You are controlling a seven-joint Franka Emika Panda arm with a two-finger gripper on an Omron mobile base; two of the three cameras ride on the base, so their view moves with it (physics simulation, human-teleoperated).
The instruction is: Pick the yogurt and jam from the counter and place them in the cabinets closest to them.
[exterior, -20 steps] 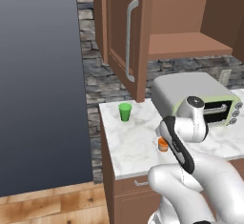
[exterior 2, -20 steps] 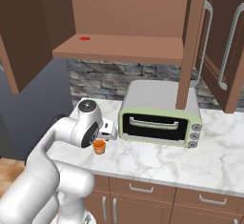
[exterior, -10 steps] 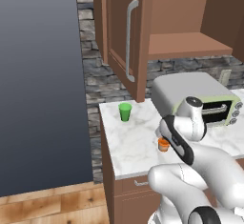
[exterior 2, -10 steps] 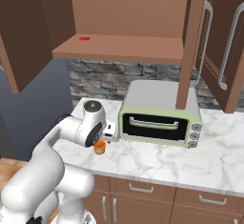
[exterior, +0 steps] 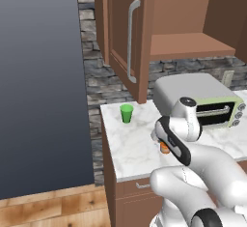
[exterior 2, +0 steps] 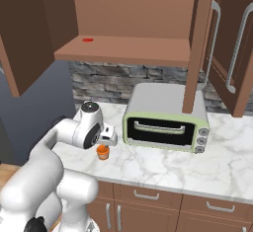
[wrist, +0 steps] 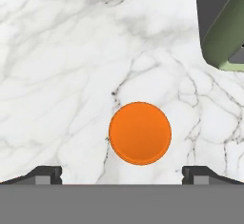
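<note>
Mostly white marble counter (wrist: 62, 75), stone backsplash (exterior 2: 104, 84)

The white arm bends forward and down at the elbow, wrist vertical; the gripper (wrist: 122, 173) points straight down, jaws spread wide, holding nothing.

End effector (exterior 2: 105, 144) lower over orange cup (exterior 2: 102, 152)

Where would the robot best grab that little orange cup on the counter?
Probably from straight above, fingers closing on opposite sides of the orange cup's round wall. It stands upright on the marble counter, with free space around it and the open gripper is still above it.
</note>
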